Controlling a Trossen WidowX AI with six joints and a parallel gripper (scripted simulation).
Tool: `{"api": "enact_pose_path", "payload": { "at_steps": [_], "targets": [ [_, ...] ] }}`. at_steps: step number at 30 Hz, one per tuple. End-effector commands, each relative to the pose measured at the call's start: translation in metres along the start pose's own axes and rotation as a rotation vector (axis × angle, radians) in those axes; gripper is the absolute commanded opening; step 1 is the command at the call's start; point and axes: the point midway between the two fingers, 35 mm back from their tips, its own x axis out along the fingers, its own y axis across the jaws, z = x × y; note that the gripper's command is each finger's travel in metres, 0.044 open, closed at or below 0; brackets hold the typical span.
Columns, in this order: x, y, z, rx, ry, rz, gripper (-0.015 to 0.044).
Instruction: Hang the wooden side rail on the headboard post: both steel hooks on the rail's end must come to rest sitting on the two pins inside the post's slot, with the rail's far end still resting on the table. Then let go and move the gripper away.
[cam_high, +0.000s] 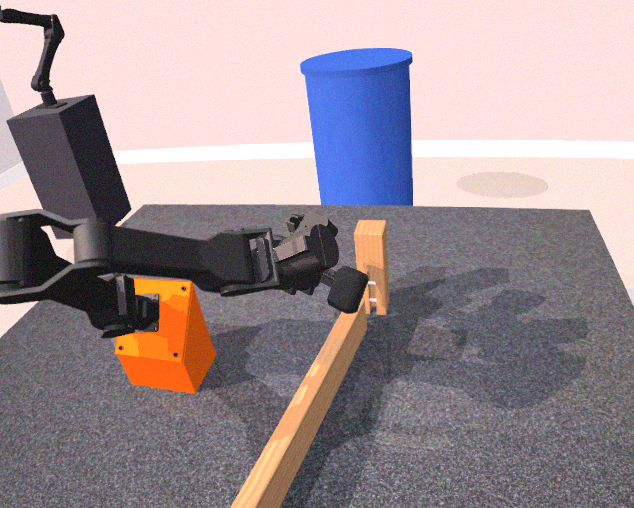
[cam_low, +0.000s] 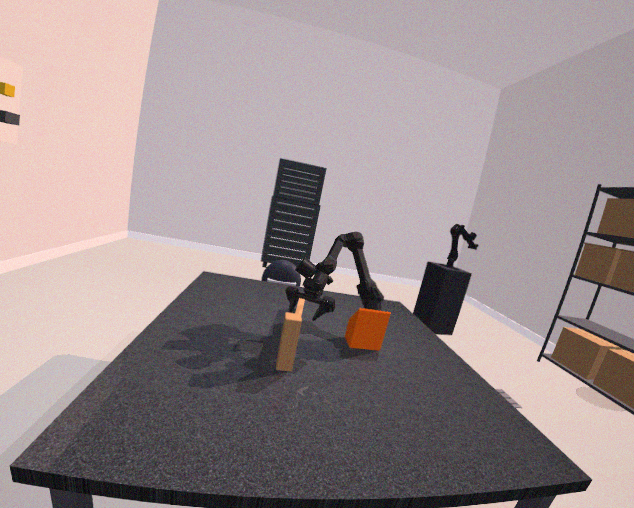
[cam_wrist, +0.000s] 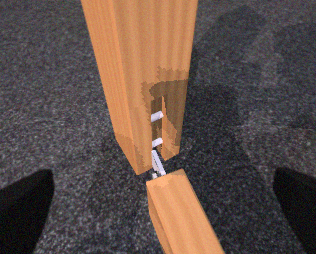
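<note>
The wooden side rail (cam_high: 312, 386) (cam_low: 300, 307) (cam_wrist: 185, 215) has its near end low, just in front of the upright headboard post (cam_high: 370, 243) (cam_low: 289, 343) (cam_wrist: 150, 40). The wrist view shows an upper pin (cam_wrist: 157, 116) and a lower pin (cam_wrist: 157, 142) across the post's slot. A steel hook (cam_wrist: 158, 162) sticks out of the rail's end toward the slot's lower opening, below the lower pin; the other hook is not clear. My gripper (cam_low: 304, 314) (cam_wrist: 166, 178) is open and empty, its fingers apart on either side of the rail's end. The rail's far end is out of frame.
The orange block (cam_high: 169, 343) (cam_low: 368, 330) at the arm's base stands on the dark table (cam_high: 476, 449) (cam_low: 317, 433), to the left of the rail in the top view. A blue barrel (cam_high: 362, 132) stands beyond the table edge. A second arm sits on a dark pedestal (cam_high: 47, 158) (cam_low: 441, 296) off the table.
</note>
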Motion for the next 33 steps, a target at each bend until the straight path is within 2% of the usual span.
{"api": "enact_pose_path", "payload": {
  "at_steps": [1, 8, 16, 25, 33],
  "targets": [
    [0.000, 0.001, -0.001, -0.006, -0.001, 0.002, 0.0440],
    [0.001, 0.001, -0.001, 0.054, 0.018, 0.008, 0.0440],
    [0.008, -0.002, -0.007, 0.731, 0.254, -0.029, 0.0440],
    [0.005, -0.007, -0.012, 1.441, 0.469, -0.302, 0.0440],
    [-0.002, -0.012, -0.012, 1.755, 0.519, -0.545, 0.0440]
  ]
}}
